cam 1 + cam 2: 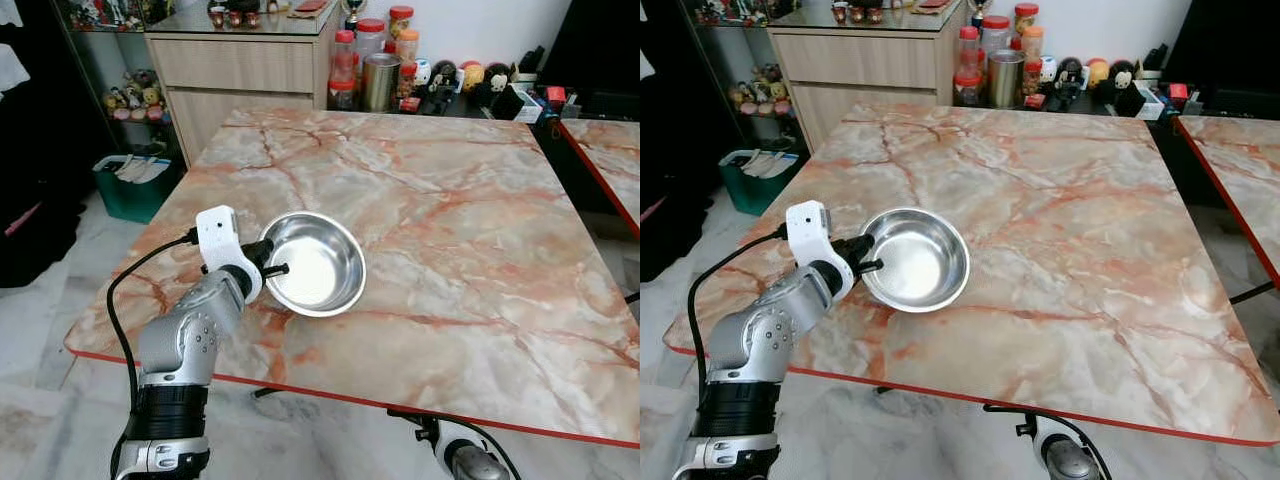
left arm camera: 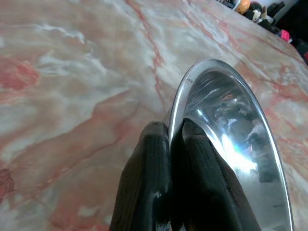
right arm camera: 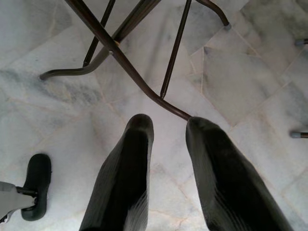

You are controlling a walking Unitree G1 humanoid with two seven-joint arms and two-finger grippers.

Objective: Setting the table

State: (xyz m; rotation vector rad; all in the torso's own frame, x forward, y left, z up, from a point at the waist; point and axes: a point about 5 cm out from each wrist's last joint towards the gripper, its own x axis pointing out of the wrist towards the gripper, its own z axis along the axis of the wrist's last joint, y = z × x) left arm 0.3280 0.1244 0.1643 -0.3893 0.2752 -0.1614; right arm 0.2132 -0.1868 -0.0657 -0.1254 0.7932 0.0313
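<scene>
A shiny steel bowl (image 1: 315, 262) is held tilted above the marble table (image 1: 450, 210), near its front left part. My left gripper (image 1: 268, 262) is shut on the bowl's near-left rim; in the left wrist view the two black fingers (image 2: 154, 168) pinch the rim (image 2: 180, 98), one outside and one inside the bowl (image 2: 236, 144). My right arm (image 1: 465, 460) hangs low below the table's front edge. In the right wrist view its gripper (image 3: 168, 127) is open over the floor, with nothing between the fingers.
A wooden cabinet (image 1: 240, 70) stands behind the table, with jars and a metal canister (image 1: 380, 80) beside it. A green bin (image 1: 130, 185) sits on the floor at the left. A second table (image 1: 610, 150) adjoins on the right. Table legs (image 3: 120, 53) cross the marble floor.
</scene>
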